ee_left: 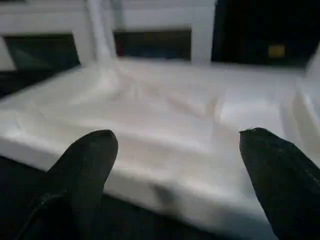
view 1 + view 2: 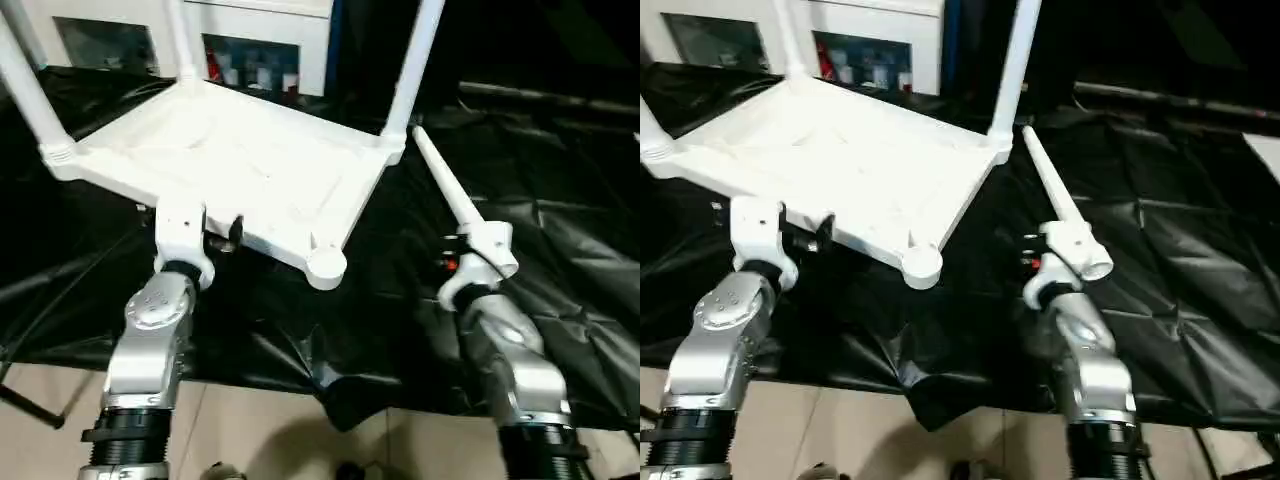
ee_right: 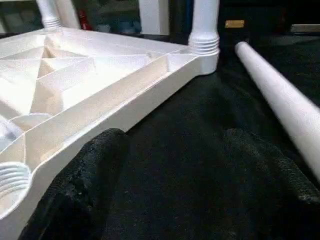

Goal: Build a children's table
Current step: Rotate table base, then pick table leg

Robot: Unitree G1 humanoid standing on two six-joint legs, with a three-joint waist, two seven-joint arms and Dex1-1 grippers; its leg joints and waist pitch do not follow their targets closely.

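Tabletop: the children's table tabletop (image 2: 250, 170), white plastic, lies upside down on a black sheet (image 2: 560, 250), ribbed underside up, straight ahead of the robot and nearer its left arm.
Fitted legs: three white tubular legs stand in corner sockets, one at the far right corner (image 2: 415, 60), one at the far corner (image 2: 180, 40), one at the left corner (image 2: 25, 85).
Empty socket: the near corner socket (image 2: 326, 264) has no leg in it; the right wrist view shows its threaded rim (image 3: 11, 176).
Loose leg: the fourth leg (image 2: 445, 185) lies on the sheet to the right of the tabletop, apart from it, running away from the robot.
Left gripper: the left gripper (image 1: 175, 150) has its black fingers (image 1: 87, 155) spread wide and holds nothing; the tabletop's near edge lies just past the fingertips, with no contact to be made out.
Right gripper: the right gripper (image 3: 170, 165) also has its fingers (image 3: 100, 160) well apart and empty, over bare black sheet, between the tabletop's edge and the loose leg.
Head views add: both silver forearms, with the right one lined up with the near end of the loose leg; whether it touches the leg cannot be told.
Wrist views add: the triangular ribbing (image 3: 65, 75) inside the tabletop.
Background: white cabinets (image 2: 270, 40) stand behind the sheet.
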